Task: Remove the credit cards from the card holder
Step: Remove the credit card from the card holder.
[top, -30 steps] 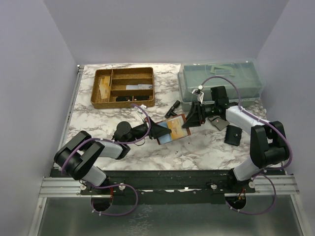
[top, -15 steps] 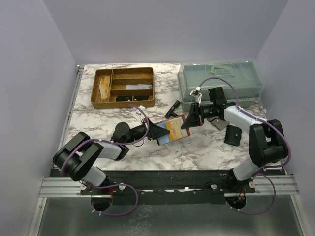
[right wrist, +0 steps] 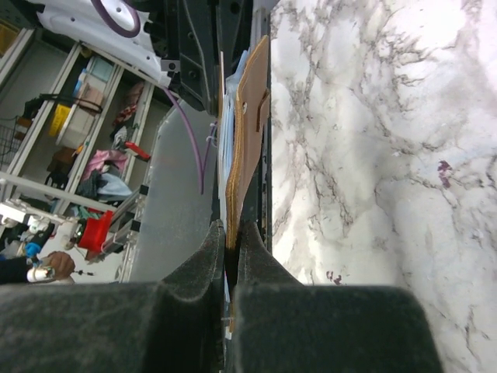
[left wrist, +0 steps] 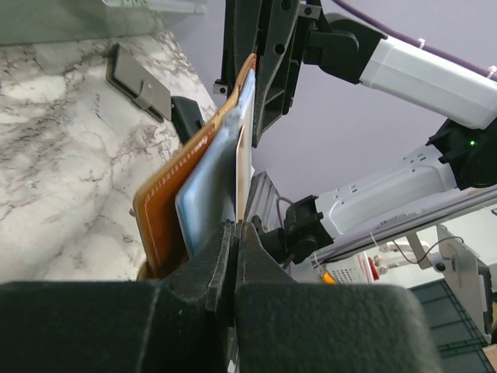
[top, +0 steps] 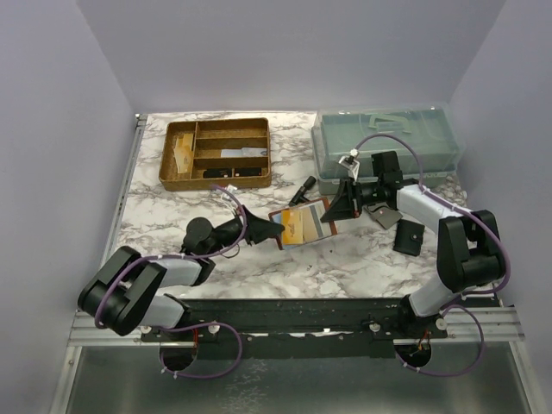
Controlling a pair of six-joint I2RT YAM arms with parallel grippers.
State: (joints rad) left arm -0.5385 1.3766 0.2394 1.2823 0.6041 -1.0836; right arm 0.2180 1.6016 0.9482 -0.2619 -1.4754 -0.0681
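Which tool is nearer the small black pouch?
Right. The right tool grips the card holder just left of the black pouch; the left tool pinches a credit card at the holder's other end, farther away.

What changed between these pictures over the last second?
The right tool closed on the card holder. The left tool, shut on a yellow-orange card, drew back toward its own side, apparently sliding the card further out. The tray, clear box and black pouch stayed put.
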